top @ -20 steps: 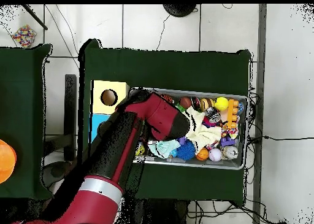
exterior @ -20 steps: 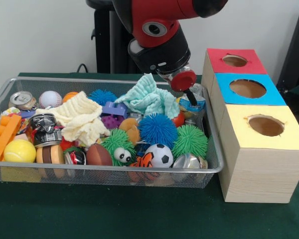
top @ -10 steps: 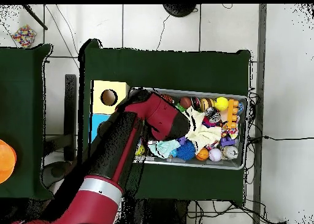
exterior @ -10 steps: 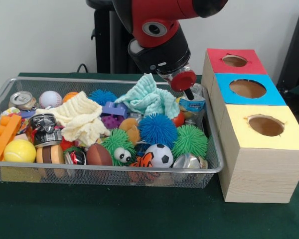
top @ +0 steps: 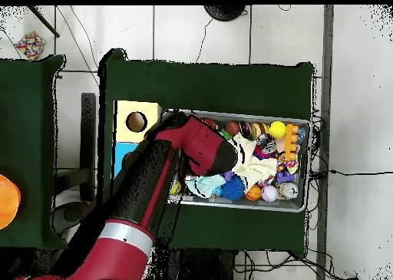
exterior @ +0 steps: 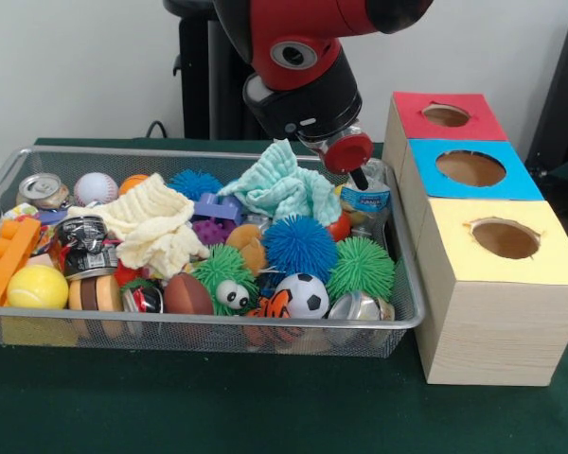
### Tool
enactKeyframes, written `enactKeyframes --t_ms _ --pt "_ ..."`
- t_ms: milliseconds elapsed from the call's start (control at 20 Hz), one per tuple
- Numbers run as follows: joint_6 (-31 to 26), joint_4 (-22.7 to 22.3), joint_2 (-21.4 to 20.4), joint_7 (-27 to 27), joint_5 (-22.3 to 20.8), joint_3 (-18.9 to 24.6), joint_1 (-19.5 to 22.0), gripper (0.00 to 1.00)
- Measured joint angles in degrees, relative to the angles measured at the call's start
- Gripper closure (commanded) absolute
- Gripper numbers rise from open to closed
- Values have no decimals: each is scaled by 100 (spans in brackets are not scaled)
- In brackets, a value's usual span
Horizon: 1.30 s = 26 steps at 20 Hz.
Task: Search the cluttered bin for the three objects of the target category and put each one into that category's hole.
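- Wire bin (exterior: 409,317) on green bench (exterior: 265,407) — packed with toys.
- Three-hole box (exterior: 483,274) just right of bin.
- End effector (exterior: 362,182) down on small bottle (exterior: 364,200) at bin's right end — grip unclear, can't tell.

Red arm (exterior: 298,57) above wire bin (exterior: 409,317), fingers (exterior: 361,179) at bottle (exterior: 364,200)
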<state>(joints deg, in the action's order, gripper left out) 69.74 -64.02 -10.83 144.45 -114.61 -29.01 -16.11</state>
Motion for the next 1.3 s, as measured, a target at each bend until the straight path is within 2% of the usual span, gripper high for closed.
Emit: enactKeyframes --t_ms 650,700,1300 --pt "-1 0 14 0 0 0 -14 100" --pt "-1 0 17 0 0 0 -18 0" --pt "-1 1 142 0 1 0 -100 0"
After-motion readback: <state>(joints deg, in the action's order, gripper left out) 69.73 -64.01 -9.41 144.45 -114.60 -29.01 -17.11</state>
